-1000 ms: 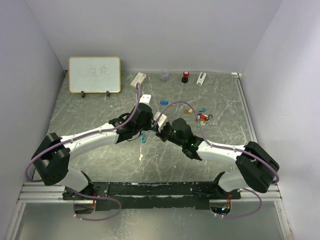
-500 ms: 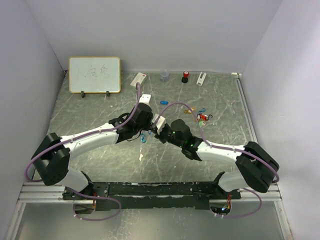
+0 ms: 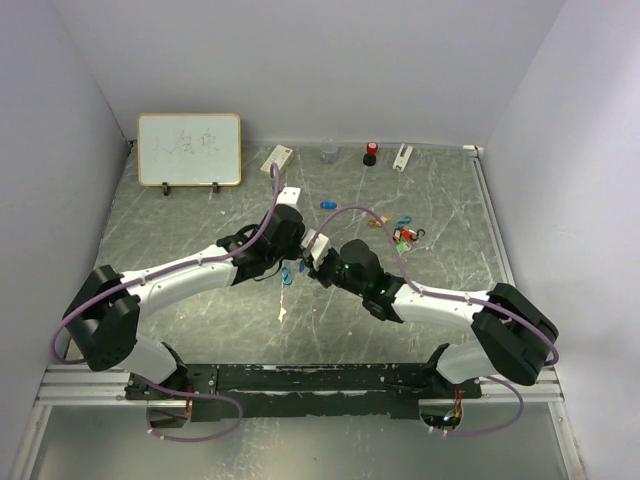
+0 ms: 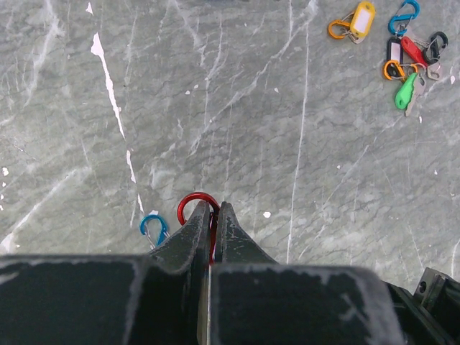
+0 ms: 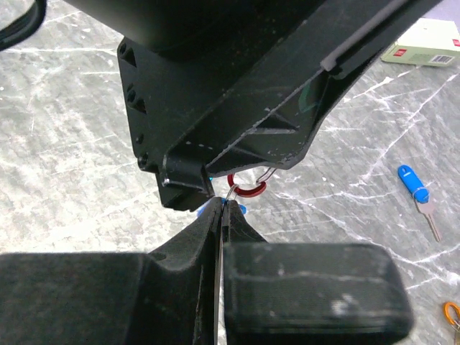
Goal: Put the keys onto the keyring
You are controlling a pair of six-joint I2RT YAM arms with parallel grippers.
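Left claw (image 4: 213, 206): closed on red round metal ring (image 4: 184, 204), above middle of grey marbled worktop (image 4: 287, 144); small blue carabiner clip (image 4: 154, 230) just beside ring. Right claw (image 5: 221, 205): closed, tips meeting thin silver wire loop (image 5: 231, 191) at red ring; grip on it unclear. Metal keys with yellow, red, green plastic tags (image 4: 405, 90): heaped with coloured carabiners (image 4: 404, 16) on worktop's far half, right of centre. Blue-tagged key (image 5: 413, 183): apart, lying alone.
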